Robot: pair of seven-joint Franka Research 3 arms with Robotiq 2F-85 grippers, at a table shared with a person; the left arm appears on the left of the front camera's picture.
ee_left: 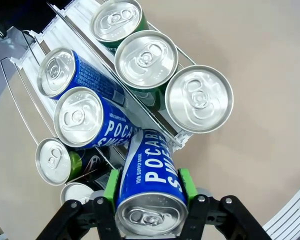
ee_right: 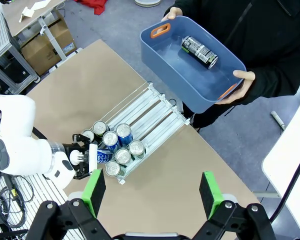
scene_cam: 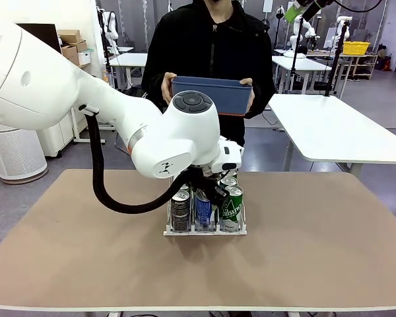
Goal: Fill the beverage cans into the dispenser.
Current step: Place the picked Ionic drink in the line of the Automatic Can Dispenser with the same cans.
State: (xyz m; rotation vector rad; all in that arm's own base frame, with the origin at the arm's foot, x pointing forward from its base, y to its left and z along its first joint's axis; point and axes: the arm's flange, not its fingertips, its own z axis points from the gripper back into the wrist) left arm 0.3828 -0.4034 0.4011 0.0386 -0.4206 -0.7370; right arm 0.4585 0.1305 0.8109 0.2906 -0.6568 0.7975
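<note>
Blue Pocari can (ee_left: 151,177) sits clamped in the left pincer (ee_left: 150,186) at the dispenser (ee_left: 44,39), while the right pincer (ee_right: 152,194) gapes empty.

The desk (scene_cam: 317,238) has a plain tan, matte top with a pale rim. One thing stands directly on it: the dispenser (scene_cam: 204,232), a white-based rack with thin wire dividers. Its near end sits just under and ahead of the left end effector (ee_left: 150,189), and its lanes run away from there toward the desk's far edge. It lies well below and ahead of the right end effector (ee_right: 152,192). Bare desk shows on both sides of the dispenser.
</note>
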